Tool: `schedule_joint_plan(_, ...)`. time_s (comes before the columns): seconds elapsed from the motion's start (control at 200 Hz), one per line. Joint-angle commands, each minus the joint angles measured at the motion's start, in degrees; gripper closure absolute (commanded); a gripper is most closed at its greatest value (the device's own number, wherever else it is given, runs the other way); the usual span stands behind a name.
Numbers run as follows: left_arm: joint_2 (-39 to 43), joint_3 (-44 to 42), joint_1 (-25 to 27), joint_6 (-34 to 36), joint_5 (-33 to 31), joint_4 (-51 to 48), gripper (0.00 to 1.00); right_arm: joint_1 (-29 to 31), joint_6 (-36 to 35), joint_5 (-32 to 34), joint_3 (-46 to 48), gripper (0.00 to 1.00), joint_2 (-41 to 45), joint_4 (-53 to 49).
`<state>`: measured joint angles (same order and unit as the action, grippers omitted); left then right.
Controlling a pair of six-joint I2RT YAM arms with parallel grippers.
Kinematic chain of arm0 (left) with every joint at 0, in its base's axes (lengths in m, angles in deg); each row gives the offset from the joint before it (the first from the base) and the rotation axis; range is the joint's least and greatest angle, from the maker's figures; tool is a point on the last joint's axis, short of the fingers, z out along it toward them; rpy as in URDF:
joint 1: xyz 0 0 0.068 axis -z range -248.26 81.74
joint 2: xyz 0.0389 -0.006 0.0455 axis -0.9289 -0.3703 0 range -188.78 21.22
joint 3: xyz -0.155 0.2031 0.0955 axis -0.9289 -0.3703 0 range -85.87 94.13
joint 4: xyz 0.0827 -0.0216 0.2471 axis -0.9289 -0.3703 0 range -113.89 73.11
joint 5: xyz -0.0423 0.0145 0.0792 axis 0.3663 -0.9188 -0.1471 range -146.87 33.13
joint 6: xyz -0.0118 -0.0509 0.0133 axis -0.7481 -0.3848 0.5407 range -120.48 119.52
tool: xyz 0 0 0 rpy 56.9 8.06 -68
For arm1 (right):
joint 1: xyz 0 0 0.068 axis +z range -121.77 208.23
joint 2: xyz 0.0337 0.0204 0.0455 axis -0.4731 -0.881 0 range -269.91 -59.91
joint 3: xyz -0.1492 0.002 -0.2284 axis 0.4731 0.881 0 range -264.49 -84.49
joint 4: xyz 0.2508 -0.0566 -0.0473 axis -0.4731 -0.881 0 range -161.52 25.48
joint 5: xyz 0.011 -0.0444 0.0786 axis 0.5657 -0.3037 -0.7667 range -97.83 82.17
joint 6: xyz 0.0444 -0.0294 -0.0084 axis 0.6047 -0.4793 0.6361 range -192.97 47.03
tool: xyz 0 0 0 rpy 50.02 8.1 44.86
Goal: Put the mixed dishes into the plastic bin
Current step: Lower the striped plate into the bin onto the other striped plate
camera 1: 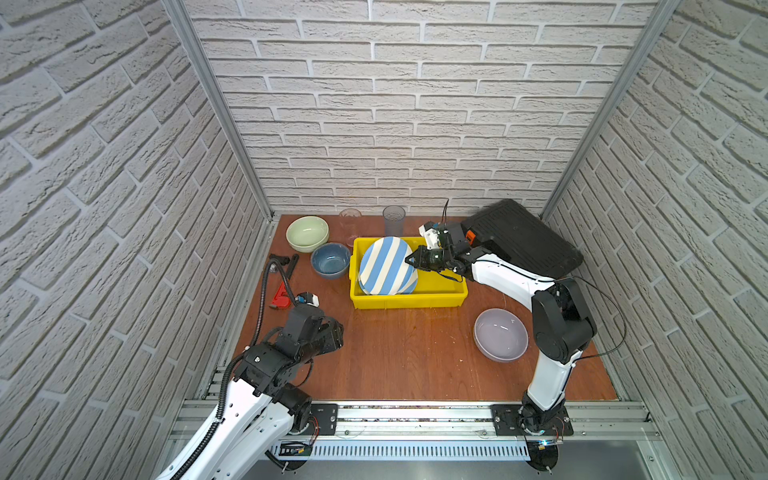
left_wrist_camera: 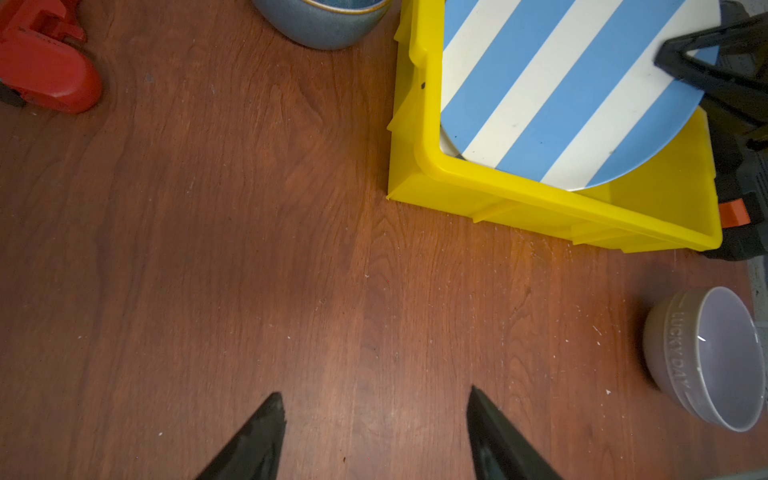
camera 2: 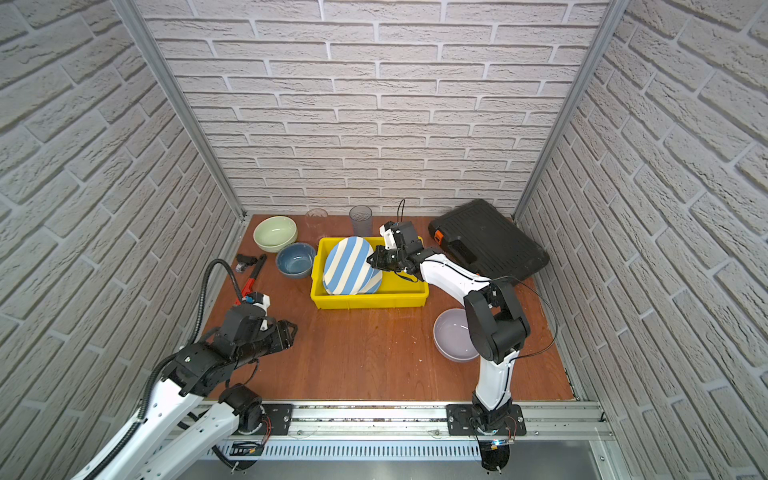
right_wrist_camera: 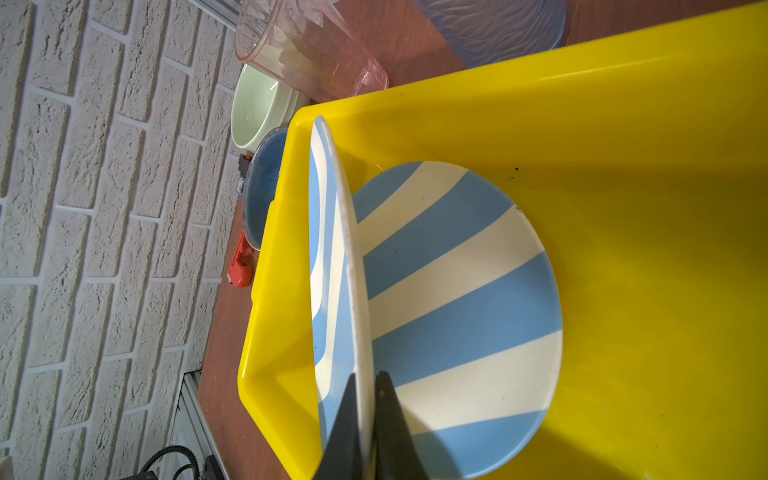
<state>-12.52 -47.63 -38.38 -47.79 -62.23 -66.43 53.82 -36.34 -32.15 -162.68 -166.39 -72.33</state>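
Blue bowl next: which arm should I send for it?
Left. The left gripper is open and empty, on the same side as the blue bowl, which sits just left of the yellow bin. The right gripper is shut on the striped plate at the bin.

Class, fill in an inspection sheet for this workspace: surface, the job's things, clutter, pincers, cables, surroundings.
Surface: brown wooden table, lightly speckled.
Job's things: yellow bin holds a flat striped plate; tilted striped plate held over it; green bowl, blue bowl, lavender bowl, pinkish tumbler and bluish tumbler stand outside on the table.
Clutter: red wrench; black case with an orange latch.
Pincers: left pincer open over bare table; right pincer shut on the tilted striped plate's rim.
Cables: corrugated hose beside the left arm; thin black cable looping off the right arm.
Surroundings: brick-patterned walls; metal rail in front.
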Motion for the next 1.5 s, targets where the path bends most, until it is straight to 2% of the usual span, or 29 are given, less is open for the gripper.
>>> schedule_joint_plan(0.0,0.6,0.3,-0.3,0.6,-1.4,0.1,0.3,0.1,-0.1,-2.7,-1.1,0.94,-0.3,2.3)
schedule_joint_plan(0.36,1.1,0.2,-0.4,0.4,-2.0,0.0,0.3,0.1,-1.5,-1.7,-0.7,0.85,-1.6,-1.4)
schedule_joint_plan(0.535,1.1,0.3,-0.4,0.3,-2.2,-0.1,0.3,0.2,-3.1,-0.6,-1.5,0.74,-2.0,-4.0)
schedule_joint_plan(0.9,3.0,0.2,-0.6,-0.2,-3.1,-0.6,0.3,0.3,-7.9,4.1,-3.8,0.6,-2.8,-12.0)
schedule_joint_plan(1.065,2.8,0.2,-0.6,-0.2,-3.0,-0.6,0.3,0.4,-9.6,5.9,-5.1,0.57,-3.6,-15.6)
schedule_joint_plan(1.495,2.0,0.6,-0.6,0.0,-2.7,-0.8,0.3,1.7,-9.5,6.4,-5.7,0.55,-6.0,-15.7)
